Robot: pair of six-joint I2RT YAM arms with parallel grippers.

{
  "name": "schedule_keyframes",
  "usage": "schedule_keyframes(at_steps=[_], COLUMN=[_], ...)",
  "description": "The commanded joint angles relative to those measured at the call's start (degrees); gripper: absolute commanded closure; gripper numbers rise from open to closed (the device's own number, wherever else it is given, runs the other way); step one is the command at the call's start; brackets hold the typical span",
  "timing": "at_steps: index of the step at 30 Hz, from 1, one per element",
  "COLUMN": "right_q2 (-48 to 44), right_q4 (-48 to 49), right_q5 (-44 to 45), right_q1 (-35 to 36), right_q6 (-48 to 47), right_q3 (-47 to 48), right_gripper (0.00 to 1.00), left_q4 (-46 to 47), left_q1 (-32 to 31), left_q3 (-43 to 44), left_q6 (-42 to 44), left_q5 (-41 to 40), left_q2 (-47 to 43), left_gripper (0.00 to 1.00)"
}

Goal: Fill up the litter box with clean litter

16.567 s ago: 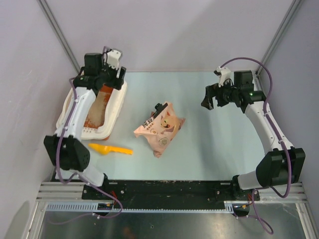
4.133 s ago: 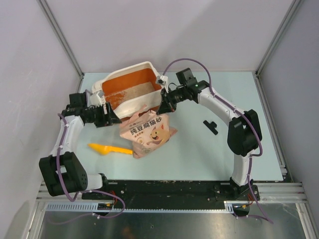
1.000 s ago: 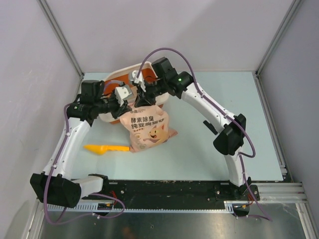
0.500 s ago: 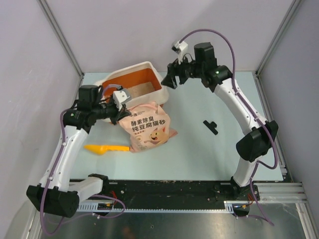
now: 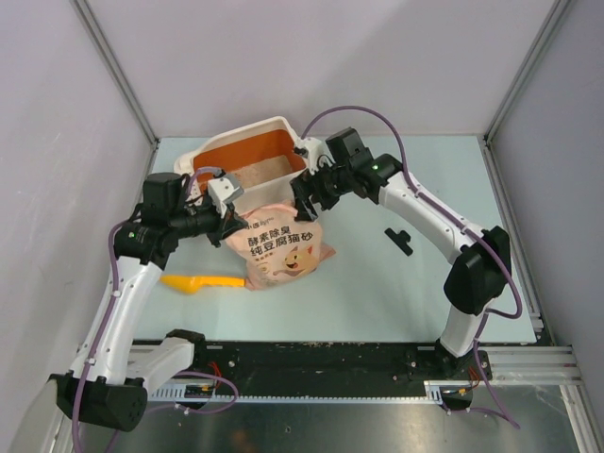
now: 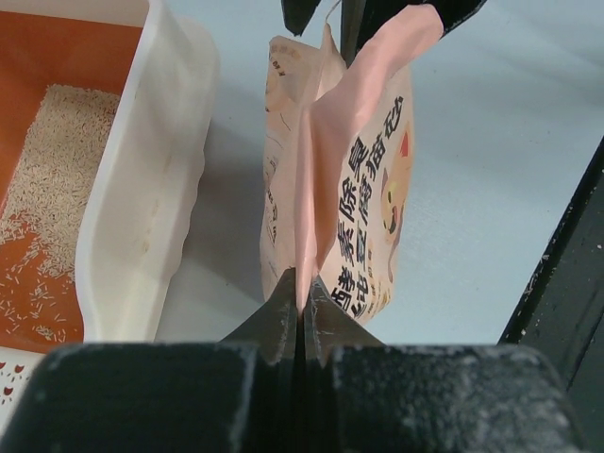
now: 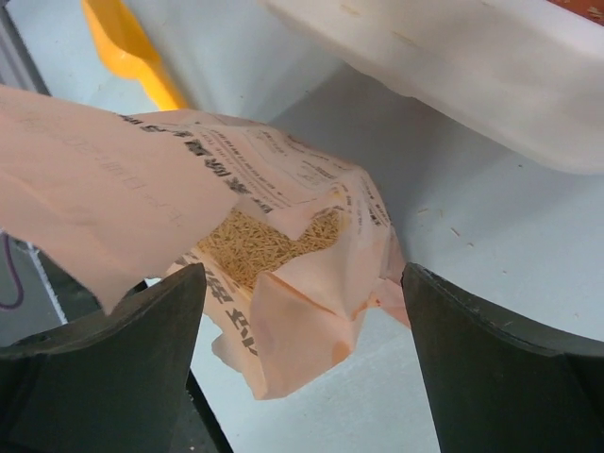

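Litter box (image 5: pixel 236 133): orange floor largely covered by a layer of clean litter (image 6: pixel 61 170). Pink printed bag (image 5: pixel 283 247) stands just beside the box's near wall, mouth open, with granules showing inside the bag. Left gripper (image 6: pixel 300 307) is clamped tight on the bag's top edge, on the box side. Right gripper (image 7: pixel 302 278) has its jaws spread wide over the bag's mouth and grips nothing. Yellow scoop (image 5: pixel 203 281) lies beside the bag, apart from the box.

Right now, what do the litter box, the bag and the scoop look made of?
Litter box: smooth moulded plastic, cream outside, orange inside, thick rounded rim. Bag: thin printed film, probably plastic or coated paper, creasing sharply. Scoop: uniform yellow-orange plastic, likely.
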Motion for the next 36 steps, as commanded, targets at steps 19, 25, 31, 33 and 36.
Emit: schedule_keyframes(at_steps=[19, 25, 31, 33, 36], right_q2=[-2.08, -3.93, -2.44, -1.91, -0.94], right_q4=[-4.95, -7.42, -7.34, -7.60, -8.13], right_q5=[30.91, 31.00, 28.63, 28.63, 28.19], right_q1=[7.27, 3.22, 5.33, 6.38, 6.65], right_q6=[-1.81, 1.09, 0.65, 0.65, 1.00], right_q3=[0.40, 1.89, 3.91, 4.88, 6.64], right_gripper=[0.01, 0.03, 0.13, 0.17, 0.28], left_q4=[15.18, 16.85, 19.05, 19.66, 20.54], left_q1=[-0.15, -0.15, -0.15, -0.15, -0.50], left_q3=[-5.71, -8.43, -8.70, -8.52, -8.35], left_q6=[-11.07, -13.35, -15.11, -15.64, -16.69], left_q5=[1.61, 2.75, 4.33, 4.86, 5.38], left_q2=[-9.29, -10.43, -9.47, -9.20, -9.20], left_gripper=[1.00, 1.00, 1.00, 1.00, 1.00])
